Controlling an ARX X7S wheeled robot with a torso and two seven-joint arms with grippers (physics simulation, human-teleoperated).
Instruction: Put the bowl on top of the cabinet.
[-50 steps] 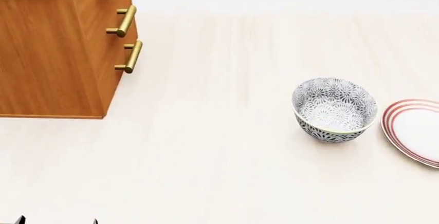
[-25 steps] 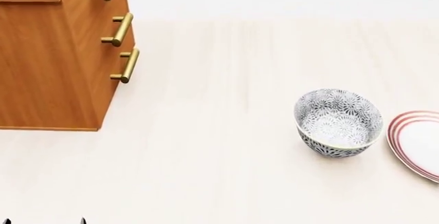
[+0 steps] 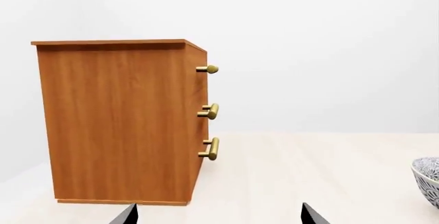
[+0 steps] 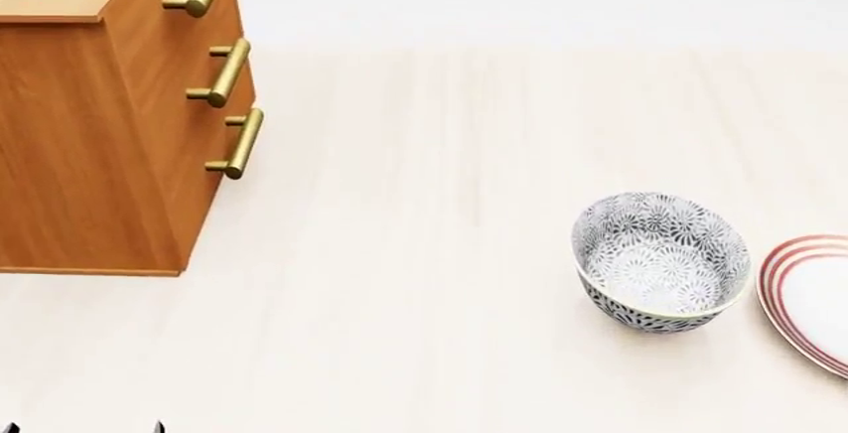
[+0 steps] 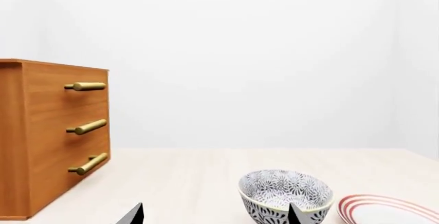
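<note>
Head view: bowl (image 4: 661, 262) and cabinet (image 4: 113, 125) sit lower than before; camera shifting | bowl untouched on bench (image 4: 424, 254) | left hand (image 3: 218, 217), right hand (image 5: 214, 213) spread, empty; approach pending

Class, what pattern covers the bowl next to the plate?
A dense dark grey floral pattern on white, inside and out; the bowl shows best in the head view.

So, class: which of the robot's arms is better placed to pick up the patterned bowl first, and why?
Probably the right. The bowl sits just ahead of the right gripper, between its open fingers' line. From the left wrist view, the bowl only shows at the edge, while the cabinet fills that view.
</note>
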